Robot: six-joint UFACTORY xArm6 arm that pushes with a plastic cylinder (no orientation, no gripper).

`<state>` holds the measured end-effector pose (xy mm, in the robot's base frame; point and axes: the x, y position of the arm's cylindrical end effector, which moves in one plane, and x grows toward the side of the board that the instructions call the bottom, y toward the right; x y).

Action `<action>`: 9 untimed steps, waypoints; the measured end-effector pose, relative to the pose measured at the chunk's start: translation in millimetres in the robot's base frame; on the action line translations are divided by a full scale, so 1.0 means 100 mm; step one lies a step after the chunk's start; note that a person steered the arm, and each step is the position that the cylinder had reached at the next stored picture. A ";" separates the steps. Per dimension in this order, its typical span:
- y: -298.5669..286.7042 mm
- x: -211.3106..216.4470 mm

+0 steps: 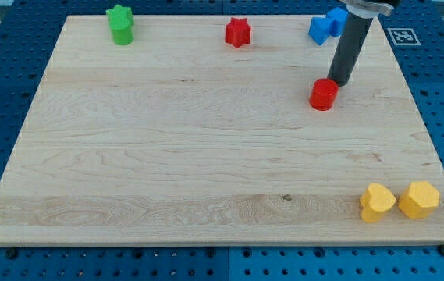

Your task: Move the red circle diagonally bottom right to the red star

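The red circle [324, 94] sits on the wooden board [167, 156] at the upper right. The red star [238, 32] lies near the view's top edge, up and to the left of the circle. My tip [340, 81] is the lower end of the dark rod, just up and to the right of the red circle, touching or almost touching it.
A green block [120, 24] stands at the top left. A blue block [328, 25] lies at the top right, partly behind the rod. Two yellow blocks [377, 202] [419, 199] sit side by side at the bottom right corner. Blue perforated table surrounds the board.
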<state>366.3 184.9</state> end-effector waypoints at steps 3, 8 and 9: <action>-0.01 0.66; -0.14 0.14; -0.28 0.14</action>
<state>380.0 156.7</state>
